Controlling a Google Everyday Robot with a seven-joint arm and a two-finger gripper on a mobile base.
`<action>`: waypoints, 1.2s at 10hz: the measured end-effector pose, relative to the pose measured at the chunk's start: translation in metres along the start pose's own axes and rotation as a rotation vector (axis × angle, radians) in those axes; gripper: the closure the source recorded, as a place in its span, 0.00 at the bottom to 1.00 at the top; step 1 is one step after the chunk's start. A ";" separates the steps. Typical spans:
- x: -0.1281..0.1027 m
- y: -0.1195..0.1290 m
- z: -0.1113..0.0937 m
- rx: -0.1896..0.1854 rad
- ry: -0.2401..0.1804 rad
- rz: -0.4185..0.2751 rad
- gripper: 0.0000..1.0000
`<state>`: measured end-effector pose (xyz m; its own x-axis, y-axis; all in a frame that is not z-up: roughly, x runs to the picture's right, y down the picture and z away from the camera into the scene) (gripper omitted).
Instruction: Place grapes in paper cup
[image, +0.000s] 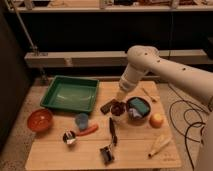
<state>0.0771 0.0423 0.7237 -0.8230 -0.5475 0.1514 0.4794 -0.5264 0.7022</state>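
The grapes, a dark reddish-purple cluster, sit at the middle of the wooden table, right under my gripper. The white arm comes in from the right and reaches down toward them. The gripper is well above the top of the bunch. A pale patch right below the grapes looks like the white paper cup, mostly hidden by the bunch. I cannot tell whether the grapes rest in it or hang over it.
A dark bowl with a blue-green item stands just right of the grapes, an orange fruit beyond it. A green tray, red bowl, blue cup, carrot and black tools lie left and front.
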 end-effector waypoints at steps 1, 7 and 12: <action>0.000 0.001 0.000 -0.003 -0.002 0.005 0.93; -0.003 0.004 -0.001 -0.014 -0.004 0.013 0.32; -0.002 0.001 0.001 -0.005 -0.005 0.003 0.20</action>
<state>0.0785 0.0437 0.7248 -0.8228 -0.5461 0.1573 0.4837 -0.5276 0.6983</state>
